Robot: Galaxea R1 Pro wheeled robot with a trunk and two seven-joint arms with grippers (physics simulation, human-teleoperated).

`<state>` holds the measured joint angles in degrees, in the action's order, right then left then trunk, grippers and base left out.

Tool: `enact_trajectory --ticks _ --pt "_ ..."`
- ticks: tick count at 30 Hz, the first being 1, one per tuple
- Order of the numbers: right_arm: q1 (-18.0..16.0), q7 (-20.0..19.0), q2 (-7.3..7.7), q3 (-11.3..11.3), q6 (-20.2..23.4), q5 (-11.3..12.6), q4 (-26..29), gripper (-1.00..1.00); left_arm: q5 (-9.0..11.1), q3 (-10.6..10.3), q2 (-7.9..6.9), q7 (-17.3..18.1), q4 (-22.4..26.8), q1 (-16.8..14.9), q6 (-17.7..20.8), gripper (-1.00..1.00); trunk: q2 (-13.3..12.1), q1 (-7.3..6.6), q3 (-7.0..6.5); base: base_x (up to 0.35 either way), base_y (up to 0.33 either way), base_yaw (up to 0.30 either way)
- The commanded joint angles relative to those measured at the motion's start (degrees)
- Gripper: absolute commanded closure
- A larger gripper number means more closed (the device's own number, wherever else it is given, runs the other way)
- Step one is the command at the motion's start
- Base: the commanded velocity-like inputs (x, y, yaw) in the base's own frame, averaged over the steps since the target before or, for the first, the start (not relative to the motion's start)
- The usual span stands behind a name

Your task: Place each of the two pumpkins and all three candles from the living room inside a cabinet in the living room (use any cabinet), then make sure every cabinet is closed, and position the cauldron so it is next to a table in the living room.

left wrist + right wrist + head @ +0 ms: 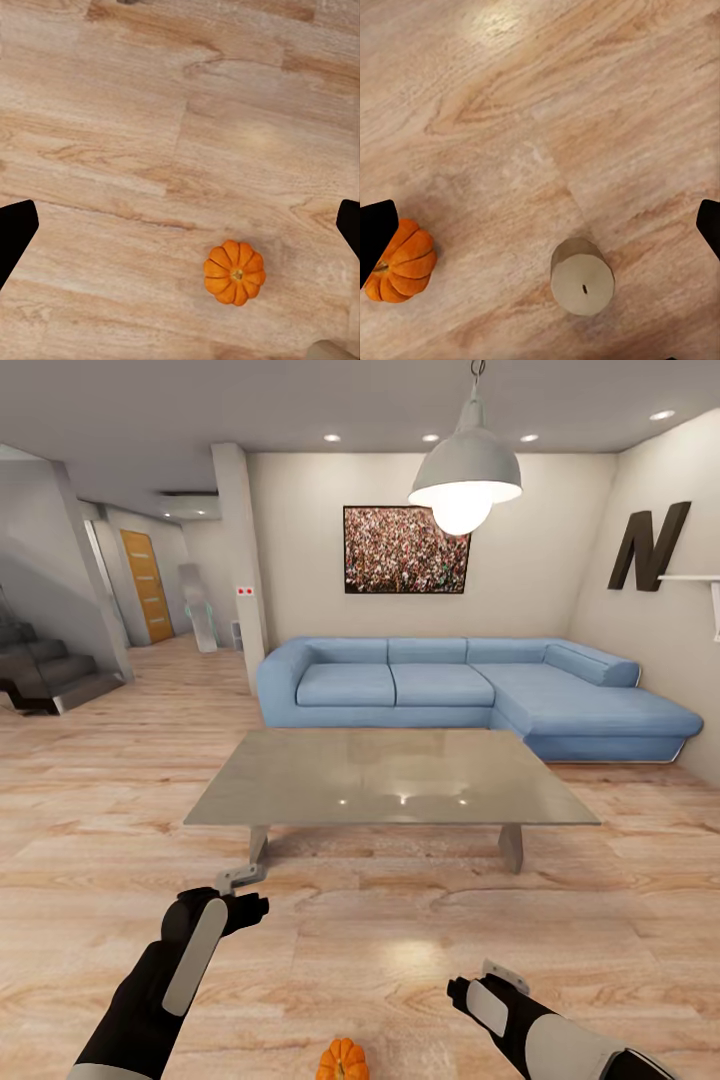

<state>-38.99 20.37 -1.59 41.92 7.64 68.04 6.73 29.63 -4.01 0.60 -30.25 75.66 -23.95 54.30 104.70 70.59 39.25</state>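
Two arms held low over the wood floor [380, 950], left gripper [180, 225] and right gripper [540, 225] spread wide, nothing gripped, pumpkin [343, 1060] and candle [582, 276] seen below.

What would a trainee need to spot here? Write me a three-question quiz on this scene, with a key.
1. True or false: the pumpkin sits on the coffee table.
2. In the right wrist view, what lies on the floor apart from the pumpkin? A) a cauldron B) a candle C) a cushion
3. Fill in: the sofa behind the coffee table is ____ in colour.

Key:
1. False. It rests on the wooden floor, close in front of the robot, between the left gripper and the right gripper.
2. B. A candle with a pale top stands upright, not touching the pumpkin.
3. Blue.
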Motion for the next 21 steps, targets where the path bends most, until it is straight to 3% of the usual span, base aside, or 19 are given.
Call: enact_trajectory --ticks 1,7,10,21 --pt "-0.03 0.37 0.05 0.4 0.37 0.12 0.1 -1.0 0.62 -0.04 -0.03 -0.6 0.07 -0.04 0.1 -1.0 0.44 0.22 0.24 0.0 0.0 0.0" --pt "-0.04 0.36 0.02 0.44 0.44 0.0 0.07 -1.0 4.91 -0.03 -0.22 -0.6 0.18 -0.04 0.17 -1.0 2.85 1.54 1.32 0.0 0.0 0.0" --pt "-0.1 0.36 -0.06 0.45 0.45 -0.08 0.11 -1.0 5.74 -0.03 -0.24 -0.6 0.19 -0.04 0.19 -1.0 4.05 2.2 1.86 0.0 0.0 0.0" --pt "-0.17 0.29 -0.08 0.53 0.53 -0.11 0.13 -1.0 6.13 -0.1 -0.18 -0.6 0.19 -0.04 0.2 -1.0 8.47 4.61 3.83 0.0 0.0 0.0"
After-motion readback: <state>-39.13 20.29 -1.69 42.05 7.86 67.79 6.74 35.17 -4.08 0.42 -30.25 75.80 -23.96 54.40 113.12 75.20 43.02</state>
